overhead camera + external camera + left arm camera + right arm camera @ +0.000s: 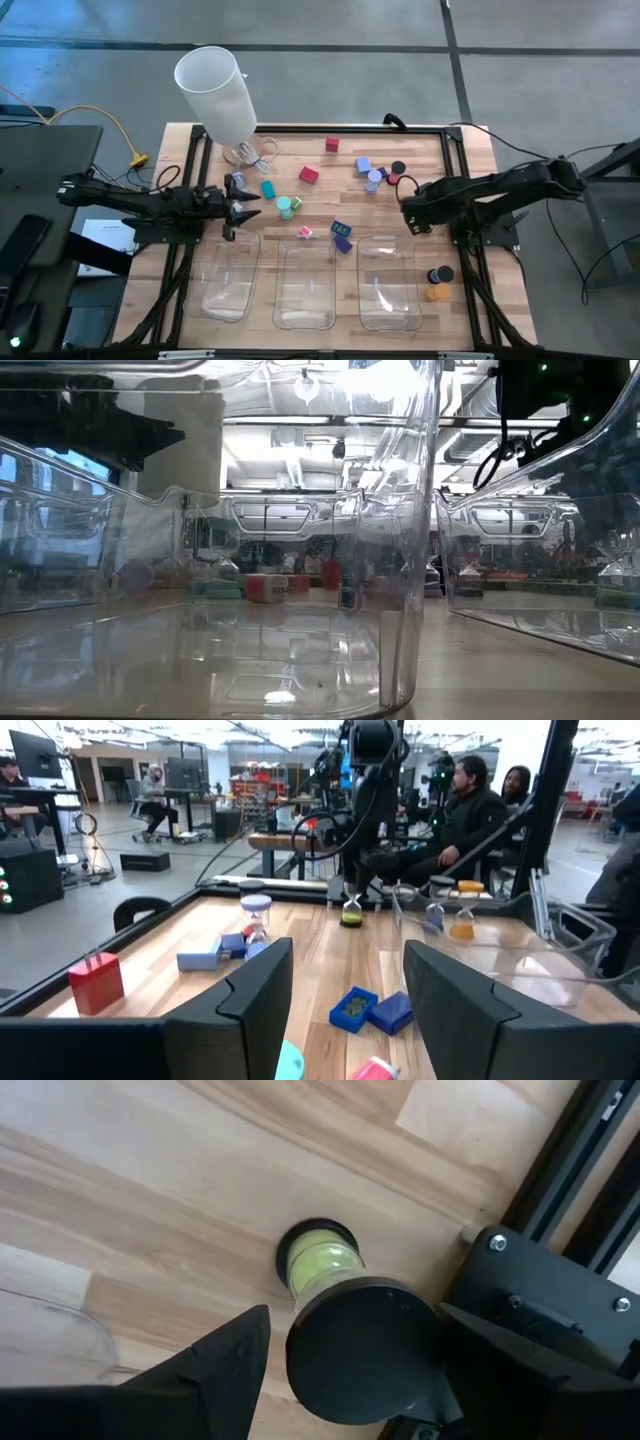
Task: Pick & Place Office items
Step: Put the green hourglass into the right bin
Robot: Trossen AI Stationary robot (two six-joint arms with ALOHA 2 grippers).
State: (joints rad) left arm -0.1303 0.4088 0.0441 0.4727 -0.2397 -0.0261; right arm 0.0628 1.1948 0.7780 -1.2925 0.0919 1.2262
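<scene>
A wooden worktop point(320, 215) in a black frame stands on a grey floor; from above, three clear trays point(304, 285) line its near edge and a tall white cylinder point(216, 92) rises at the far left corner. Office items point(308, 175) lie scattered mid-table: red cubes, teal and green caps, blue blocks, with black and orange caps point(438, 283) apart beside the right tray. The left end effector point(243, 206) hangs over the left-centre, near the teal pieces; the right end effector point(408, 210) sits right of centre. The low view looks through tray walls point(410, 560), which blur the pieces behind them. The left wrist view alone shows seated people in the room beyond, and the left end effector's fingers point(262, 995) parted about halfway, empty, with blue blocks point(370, 1010) and a red cube point(97, 982) beyond them. The right wrist view looks down on a black-capped green timer point(335, 1305) standing between that end effector's wide-spread fingers point(225, 1355); whether they touch it cannot be told.
</scene>
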